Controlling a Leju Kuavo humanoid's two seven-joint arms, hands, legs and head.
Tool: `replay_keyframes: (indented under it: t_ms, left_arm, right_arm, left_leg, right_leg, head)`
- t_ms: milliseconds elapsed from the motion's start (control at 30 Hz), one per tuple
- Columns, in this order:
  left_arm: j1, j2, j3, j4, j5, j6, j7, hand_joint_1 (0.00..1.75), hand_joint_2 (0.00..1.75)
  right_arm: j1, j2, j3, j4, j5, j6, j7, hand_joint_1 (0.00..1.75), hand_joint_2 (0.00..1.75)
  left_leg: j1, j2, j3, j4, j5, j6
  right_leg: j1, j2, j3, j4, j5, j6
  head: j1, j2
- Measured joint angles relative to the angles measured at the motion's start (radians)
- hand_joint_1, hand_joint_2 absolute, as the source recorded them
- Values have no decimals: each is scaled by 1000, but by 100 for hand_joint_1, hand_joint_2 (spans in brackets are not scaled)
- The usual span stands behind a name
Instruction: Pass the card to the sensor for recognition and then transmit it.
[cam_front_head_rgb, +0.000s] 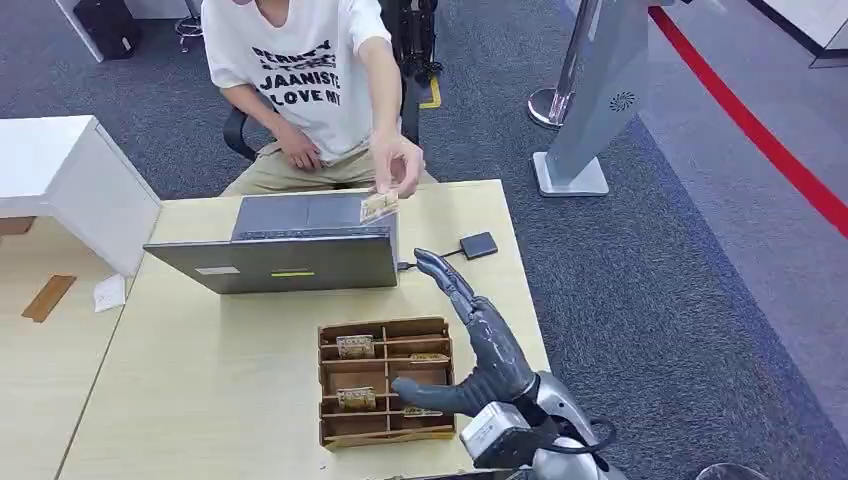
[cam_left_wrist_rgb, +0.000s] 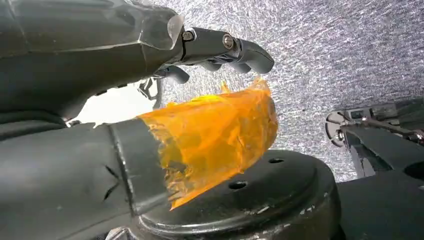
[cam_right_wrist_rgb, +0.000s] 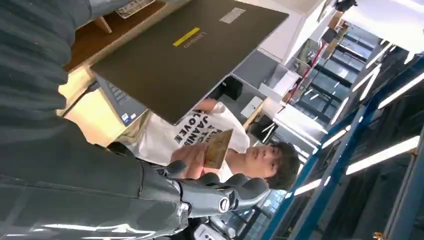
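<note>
In the head view, at upper centre, a person's hand (cam_front_head_rgb: 397, 160) holds the card (cam_front_head_rgb: 379, 206) above the laptop (cam_front_head_rgb: 285, 250); the right hand (cam_front_head_rgb: 478, 340), lower right, reaches out with fingers spread, holding nothing. The left wrist view shows the left hand (cam_left_wrist_rgb: 150, 115) empty over grey carpet, thumb tip wrapped in orange tape (cam_left_wrist_rgb: 215, 135).

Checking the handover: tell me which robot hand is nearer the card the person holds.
Right. The right hand reaches over the table just below the card. The left hand hangs over carpet beside the robot's body.
</note>
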Motion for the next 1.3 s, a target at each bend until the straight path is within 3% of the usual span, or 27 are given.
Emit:
replay_keyframes:
  t_ms: [167,300,533,867,900,933,967,1000,1067,1300]
  left_arm:
    - [-2,-2,-1,0,-15,-6,2,0,0]
    - [-8,-3,-9,0,-37,-14,12,0,0]
    - [-17,-3,-27,0,-61,-18,23,0,0]
    - [-27,-8,-44,0,-76,-25,33,0,0]
    - [-27,-8,-47,0,-77,-25,34,0,0]
    - [-28,-8,-48,0,-77,-25,34,0,0]
    - [-28,-8,-50,0,-77,-25,34,0,0]
    - [-28,-9,-51,0,-77,-25,34,0,0]
    - [-28,-9,-55,0,-77,-25,35,0,0]
    - [-28,-11,-57,0,-77,-25,35,0,0]
  right_arm:
    - [-51,0,10,0,119,-80,40,0,175]
    - [-125,4,18,31,356,-215,112,0,175]
    - [-235,27,32,155,651,-385,192,0,175]
    - [-310,53,54,299,827,-478,261,0,175]
    - [-313,55,56,309,839,-487,268,7,175]
    - [-317,57,57,319,848,-496,272,31,175]
    - [-320,60,59,330,854,-502,277,147,175]
    - [-324,63,60,340,858,-506,279,168,175]
    - [-325,68,61,356,861,-511,281,175,175]
    - [-326,82,65,382,864,-516,282,175,175]
  left_leg:
    - [0,0,0,0,0,0]
    - [0,0,0,0,0,0]
    - [0,0,0,0,0,0]
    - [0,0,0,0,0,0]
    - [0,0,0,0,0,0]
    - [0,0,0,0,0,0]
    - [0,0,0,0,0,0]
    - [0,0,0,0,0,0]
    - [0,0,0,0,0,0]
    - [0,0,0,0,0,0]
  right_leg:
    - [0,0,0,0,0,0]
    - [0,0,0,0,0,0]
    - [0,0,0,0,1,0]
    - [0,0,0,0,1,0]
    - [0,0,0,0,1,0]
    - [0,0,0,0,1,0]
    - [0,0,0,0,1,0]
    - [0,0,0,0,1,0]
    - [0,0,0,0,1,0]
    - [0,0,0,0,1,0]
  head:
    - [0,0]
    - [0,0]
    - [0,0]
    - [0,0]
    - [0,0]
    - [0,0]
    - [0,0]
    - [0,0]
    - [0,0]
    - [0,0]
